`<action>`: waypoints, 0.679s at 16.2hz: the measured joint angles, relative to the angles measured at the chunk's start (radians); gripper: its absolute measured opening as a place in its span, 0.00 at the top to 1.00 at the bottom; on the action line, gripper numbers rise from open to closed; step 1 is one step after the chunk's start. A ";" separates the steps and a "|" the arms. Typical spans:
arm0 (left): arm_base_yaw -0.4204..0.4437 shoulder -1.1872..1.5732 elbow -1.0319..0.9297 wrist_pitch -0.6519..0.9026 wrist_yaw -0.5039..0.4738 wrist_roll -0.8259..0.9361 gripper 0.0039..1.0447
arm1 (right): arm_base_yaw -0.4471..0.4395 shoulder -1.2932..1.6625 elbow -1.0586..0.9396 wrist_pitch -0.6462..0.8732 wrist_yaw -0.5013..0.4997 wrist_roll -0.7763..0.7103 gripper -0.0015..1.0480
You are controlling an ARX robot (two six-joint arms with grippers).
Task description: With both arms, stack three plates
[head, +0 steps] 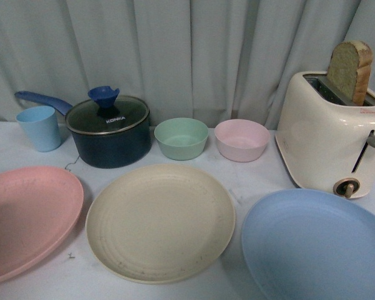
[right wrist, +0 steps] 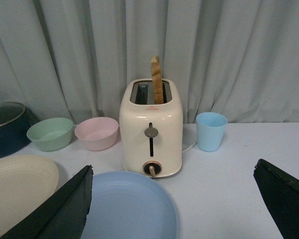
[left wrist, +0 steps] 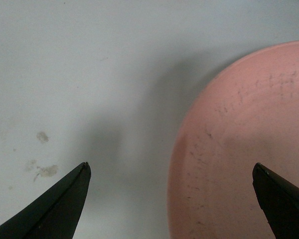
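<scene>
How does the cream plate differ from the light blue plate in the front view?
The cream plate is off-white; the light blue plate is pale blue. The cream plate lies in the middle, in front of the green bowl; the light blue plate lies right of it, in front of the toaster. The cream plate shows whole; the picture edge cuts the light blue plate. Both are round, shallow, empty and unstacked.

We show up as the left gripper [left wrist: 171,165] and the right gripper [right wrist: 173,167], each a pair of matte black fingers [left wrist: 52,211] that are broad at the base and taper as flat wedges to narrow pointed tips with straight edges.
</scene>
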 joint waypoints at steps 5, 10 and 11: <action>0.002 0.146 0.023 0.053 0.016 -0.024 0.06 | 0.000 0.000 0.000 0.000 0.000 0.000 0.06; 0.002 0.155 0.023 0.076 0.016 -0.035 0.40 | 0.000 0.000 0.000 0.000 0.000 0.000 0.06; 0.003 0.161 0.023 0.082 0.023 -0.036 0.57 | 0.000 0.000 0.000 0.000 0.000 0.000 0.06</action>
